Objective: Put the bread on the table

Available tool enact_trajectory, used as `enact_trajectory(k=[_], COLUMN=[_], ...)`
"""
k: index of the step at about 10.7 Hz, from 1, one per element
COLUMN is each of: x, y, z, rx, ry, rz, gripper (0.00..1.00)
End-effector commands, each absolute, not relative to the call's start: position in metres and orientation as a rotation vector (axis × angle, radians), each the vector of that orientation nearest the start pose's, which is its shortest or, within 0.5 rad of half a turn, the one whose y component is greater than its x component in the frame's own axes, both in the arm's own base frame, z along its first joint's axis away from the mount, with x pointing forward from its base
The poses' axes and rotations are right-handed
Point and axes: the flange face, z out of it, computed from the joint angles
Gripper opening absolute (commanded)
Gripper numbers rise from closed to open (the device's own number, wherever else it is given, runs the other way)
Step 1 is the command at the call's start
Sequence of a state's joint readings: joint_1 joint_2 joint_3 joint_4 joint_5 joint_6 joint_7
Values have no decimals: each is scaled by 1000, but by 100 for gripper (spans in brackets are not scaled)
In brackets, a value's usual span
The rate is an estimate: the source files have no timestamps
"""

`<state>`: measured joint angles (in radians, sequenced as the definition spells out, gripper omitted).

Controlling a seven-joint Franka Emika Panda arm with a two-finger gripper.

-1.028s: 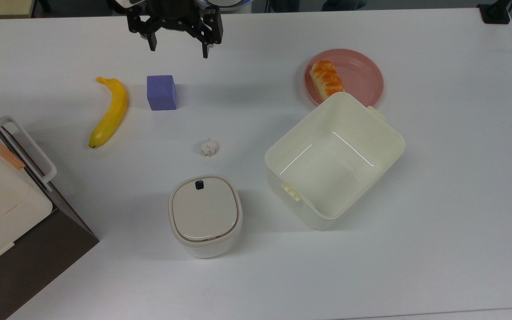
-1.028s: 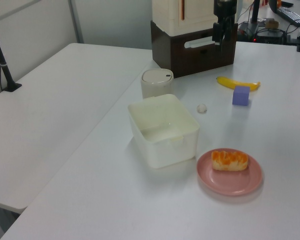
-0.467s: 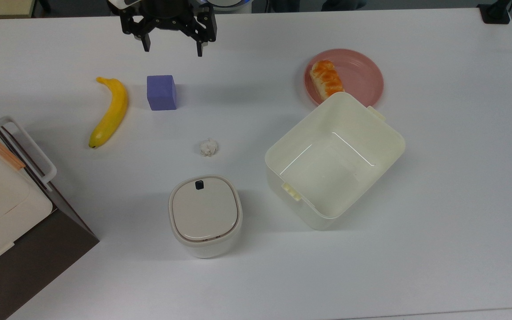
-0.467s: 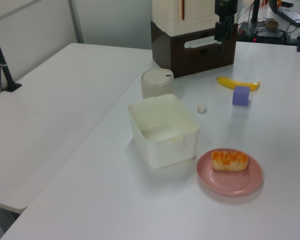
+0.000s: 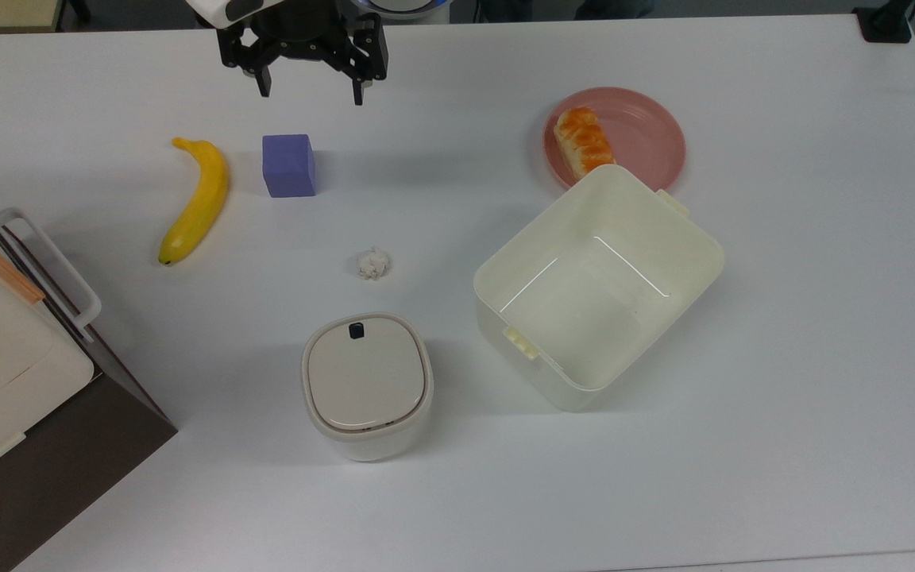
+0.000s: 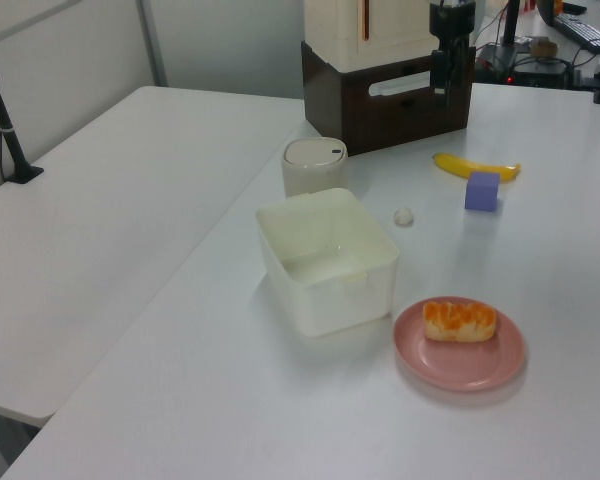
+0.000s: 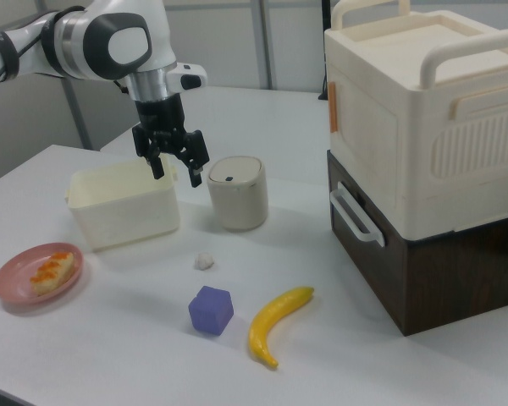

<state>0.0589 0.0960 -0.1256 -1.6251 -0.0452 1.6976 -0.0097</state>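
The bread [image 5: 583,141], a small loaf with an orange-brown top, lies on the round pink plate [image 5: 642,127] at the top view's upper right, beside the white bin. It also shows on the plate in the left view [image 6: 460,320] and the right view [image 7: 52,271]. My gripper [image 5: 311,94] hangs open and empty above the white table [image 5: 807,334], near the far edge. It is well to the top view's left of the bread, above the purple cube [image 5: 289,164]. In the right view the gripper [image 7: 178,176] hovers in front of the bin.
An open cream bin [image 5: 599,286] stands right next to the plate. A lidded round canister [image 5: 367,385], a crumpled white scrap [image 5: 372,263], a yellow banana [image 5: 196,200] and a large cream-and-brown appliance [image 5: 5,357] are also on the table.
The gripper has drifted slightly toward the top view's left and stayed open. The bread, plate and other objects have not moved.
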Motion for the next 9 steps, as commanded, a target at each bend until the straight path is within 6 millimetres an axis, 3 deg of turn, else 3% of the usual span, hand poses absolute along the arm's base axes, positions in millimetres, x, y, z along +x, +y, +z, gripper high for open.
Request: enact_trajectory(k=[1,7,9], x=[583,587,595], y=[-34,-30,-17], z=[553,545,529], rx=[-3174,-3175,-3176], ry=[48,42,53], rz=[72,67,73], gripper=[100,100,100])
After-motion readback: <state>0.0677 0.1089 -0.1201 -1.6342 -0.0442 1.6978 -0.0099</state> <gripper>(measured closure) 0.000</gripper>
